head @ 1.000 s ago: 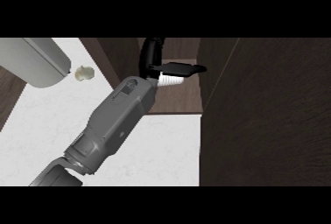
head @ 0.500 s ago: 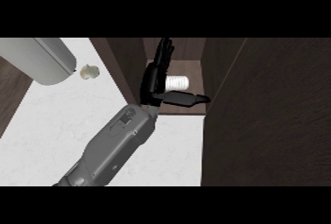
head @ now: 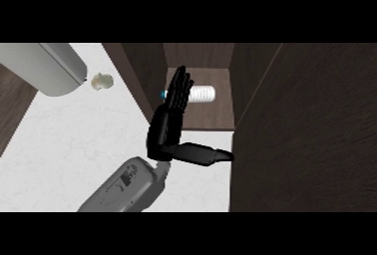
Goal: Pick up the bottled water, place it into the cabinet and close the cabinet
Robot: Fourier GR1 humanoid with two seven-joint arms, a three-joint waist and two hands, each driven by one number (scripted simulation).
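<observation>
Item: bottled water [head: 200, 93]. Located inside the cabinet [head: 197, 117], lying on its side on the dark wooden shelf floor toward the back of the compartment. A pale ribbed body is seen, with a small blue cap end pointing to the view's left; most of that end is hidden behind the fingers. It is not held by anything.

Item: cabinet. Dark brown wood, set at the far right part of the counter [head: 81, 144]. One open compartment is shown, bounded by a left wall and a right wall. The cabinet door [head: 305, 129] is seen as a large dark panel filling the view's right side, standing open.

Item: left hand [head: 168, 122]. Black, carried on a grey forearm [head: 125, 187] that enters from the lower edge. The fingers [head: 178, 89] are held straight and close together, extended into the compartment, their tips lying over the left end of the bottled water; whether they touch it cannot be told. The thumb [head: 206, 154] is spread wide to the right, toward the edge of the cabinet door. Nothing is gripped.

Item: counter. White marbled surface, occupying the left and lower middle of the view.

Item: grey rounded object [head: 48, 67]. Large, placed at the upper left of the counter.

Item: small pale round object [head: 101, 80]. Placed just beside the grey rounded object, on the counter; its kind cannot be told.
</observation>
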